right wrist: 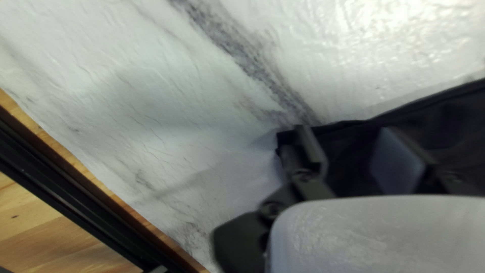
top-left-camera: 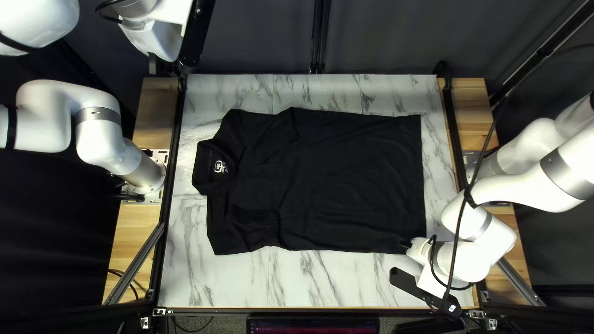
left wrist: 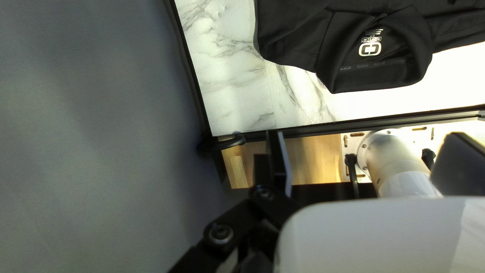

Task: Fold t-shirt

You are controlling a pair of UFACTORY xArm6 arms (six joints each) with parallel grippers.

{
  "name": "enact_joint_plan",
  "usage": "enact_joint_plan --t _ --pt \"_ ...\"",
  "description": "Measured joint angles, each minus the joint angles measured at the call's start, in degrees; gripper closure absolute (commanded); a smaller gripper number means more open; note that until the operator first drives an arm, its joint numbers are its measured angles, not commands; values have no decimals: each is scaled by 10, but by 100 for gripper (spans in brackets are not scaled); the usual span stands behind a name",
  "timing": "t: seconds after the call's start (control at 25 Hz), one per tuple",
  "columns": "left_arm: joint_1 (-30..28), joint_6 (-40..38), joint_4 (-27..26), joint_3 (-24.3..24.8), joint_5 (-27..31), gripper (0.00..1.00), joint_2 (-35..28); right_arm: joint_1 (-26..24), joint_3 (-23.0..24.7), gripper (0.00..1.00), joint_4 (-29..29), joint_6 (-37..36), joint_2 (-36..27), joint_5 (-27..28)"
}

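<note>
**Black T-shirt spread flat across the counter**

Raised near the counter's far left corner, the left gripper has its jaws wide apart. The shirt's collar points left, its hem right. At the hem's near corner, the right gripper has parted jaws over cloth.

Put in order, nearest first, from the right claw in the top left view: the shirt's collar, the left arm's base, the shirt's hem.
1. Hem, toward the right.
2. Collar, toward the left.
3. Left arm's base, farther left, past the collar.
</note>
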Motion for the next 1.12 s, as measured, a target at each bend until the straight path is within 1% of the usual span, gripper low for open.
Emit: enact_joint_plan --t 0.2,0.24,0.28,0.32,0.36,0.4,0.64,1.12 --pt "0 0 0 0 0 0 0 3 -12 100 -5 3 -6 21" --pt "0 0 0 0 0 0 0 5 -14 96 -6 5 -8 28" --pt "0 0 0 0 0 0 0 7 -14 61 -6 7 -11 32" --pt "0 0 0 0 0 0 0 10 -12 19 -5 9 -14 35" --pt "0 0 0 0 0 0 0 12 -7 15 -4 12 -16 34" --pt "0 0 0 0 0 0 0 15 -2 0 -3 14 -18 32" --pt "0 0 0 0 0 0 0 17 24 0 6 18 -20 5" --pt "0 0 0 0 0 0 0 21 29 0 10 21 -20 -3"
